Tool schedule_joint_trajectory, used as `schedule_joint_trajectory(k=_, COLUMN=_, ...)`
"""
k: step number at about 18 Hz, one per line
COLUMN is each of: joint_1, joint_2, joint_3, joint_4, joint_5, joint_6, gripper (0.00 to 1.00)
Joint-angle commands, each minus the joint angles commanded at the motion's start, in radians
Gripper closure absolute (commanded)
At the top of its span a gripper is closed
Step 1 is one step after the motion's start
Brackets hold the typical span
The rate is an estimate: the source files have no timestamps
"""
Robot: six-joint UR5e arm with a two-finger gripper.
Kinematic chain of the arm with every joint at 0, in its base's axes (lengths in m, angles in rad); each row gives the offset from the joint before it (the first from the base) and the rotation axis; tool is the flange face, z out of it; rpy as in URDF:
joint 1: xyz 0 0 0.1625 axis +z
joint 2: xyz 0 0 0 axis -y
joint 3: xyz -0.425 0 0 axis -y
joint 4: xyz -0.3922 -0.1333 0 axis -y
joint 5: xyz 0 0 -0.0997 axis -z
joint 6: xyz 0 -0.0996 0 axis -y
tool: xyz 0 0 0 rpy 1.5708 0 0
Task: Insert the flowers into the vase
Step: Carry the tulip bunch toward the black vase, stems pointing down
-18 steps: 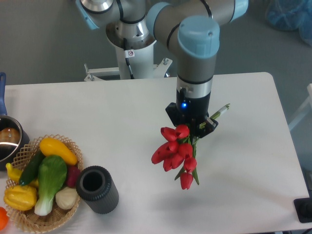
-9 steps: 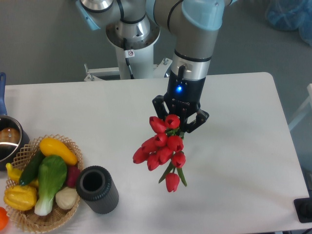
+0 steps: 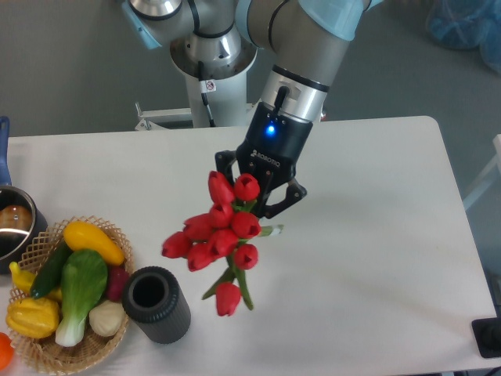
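The flowers [image 3: 215,235], a bunch of red tulips with green stems, hang in the air above the white table [image 3: 376,235]. My gripper [image 3: 258,200] is shut on their stems, with the buds spreading down and to the left of it. The vase [image 3: 156,304], a short dark grey ribbed cylinder with an open round mouth, stands upright on the table at the lower left. The lowest bud hangs just right of the vase and above the table. The stem ends poke out to the right, just below the gripper.
A wicker basket [image 3: 43,354] with green and yellow toy vegetables stands left of the vase, touching it. A metal pot [image 3: 12,223] with a blue handle sits at the left edge. The robot's base [image 3: 211,70] stands behind the table.
My gripper has carried the flowers to the left and a little up, from the table's right-middle toward the vase. The bunch has tilted more to the left. The vase and basket have not moved.
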Motion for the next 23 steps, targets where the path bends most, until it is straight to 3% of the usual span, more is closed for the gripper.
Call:
schedule_joint_trajectory(k=3, joint_1=0.003, joint_2=-0.003, joint_3=0.015, joint_4=0.021, joint_5=-0.094, joint_6=-0.001, gripper=1.0)
schedule_joint_trajectory(k=12, joint_1=-0.009, joint_2=-0.003, joint_3=0.044, joint_4=0.025, joint_5=-0.166, joint_6=-0.006, gripper=1.0)
schedule_joint_trajectory(k=18, joint_1=0.008, joint_2=-0.029, joint_3=0.046, joint_4=0.029, joint_5=-0.419, joint_6=0.0, gripper=1.0)
schedule_joint_trajectory(k=23, joint_1=0.008, joint_2=-0.072, joint_3=0.055, joint_4=0.032, joint_5=-0.509, joint_6=0.0, gripper=1.0)
